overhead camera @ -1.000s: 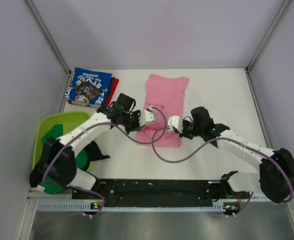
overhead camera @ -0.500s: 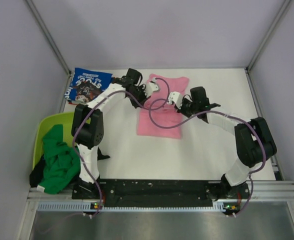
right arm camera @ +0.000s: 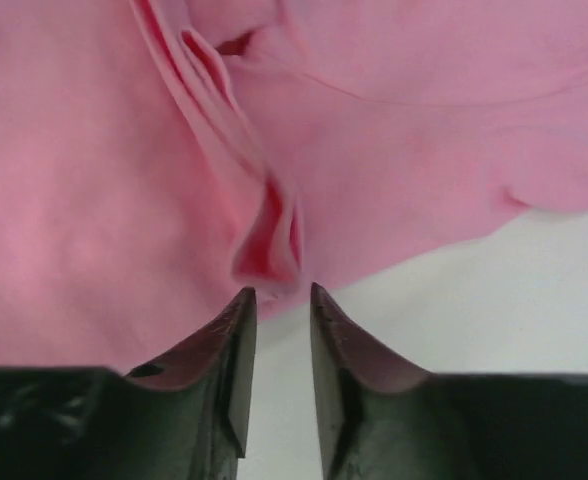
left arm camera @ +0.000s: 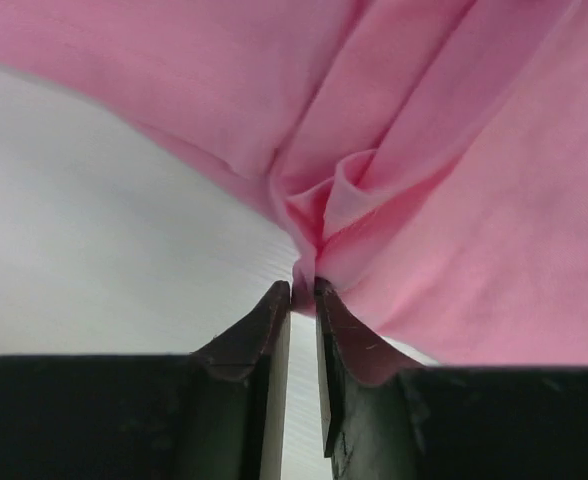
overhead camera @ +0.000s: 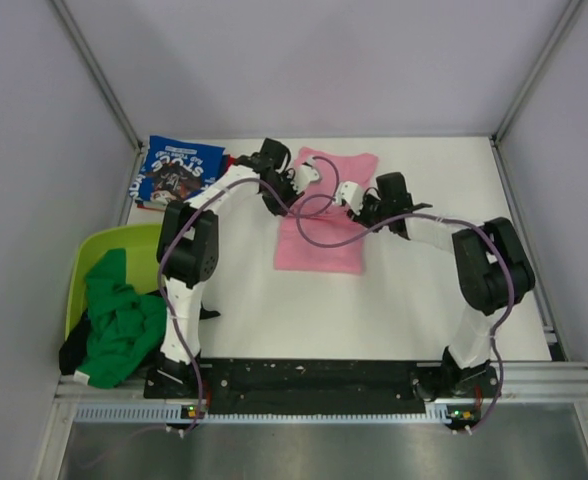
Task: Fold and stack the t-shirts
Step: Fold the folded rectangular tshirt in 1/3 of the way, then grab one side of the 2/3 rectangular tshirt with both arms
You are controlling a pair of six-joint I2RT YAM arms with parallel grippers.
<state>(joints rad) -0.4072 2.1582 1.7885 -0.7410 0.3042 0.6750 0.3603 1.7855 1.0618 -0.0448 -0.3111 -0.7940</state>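
Top external view: the pink tee (overhead camera: 320, 245) lies on the white tabletop (overhead camera: 424, 300), past the middle toward the far edge, long side running away from me. Both my arms reach out over its far half. My left tool (overhead camera: 310, 172) is at the tee's left side and my right tool (overhead camera: 349, 192) is at its right side, with the two purple cables crossing over the cloth between them.

Left wrist view: my left tool (left arm camera: 302, 290) is nearly closed, and a pinch of pink cloth is caught between the fingertips (left arm camera: 274, 305). Folds fan out from that pinch, with white tabletop to the left.

Right wrist view: my right tool (right arm camera: 282, 295) has a narrow gap and white tabletop shows between the fingers (right arm camera: 236, 330). A raised ridge of pink cloth ends just ahead of the tips, not between them.

A blue tee (overhead camera: 177, 172) with white lettering lies folded at the far left corner, with a sliver of red tee (overhead camera: 228, 159) at its right edge. A green tee (overhead camera: 119, 320) is heaped in the tub (overhead camera: 96, 245) at the left.
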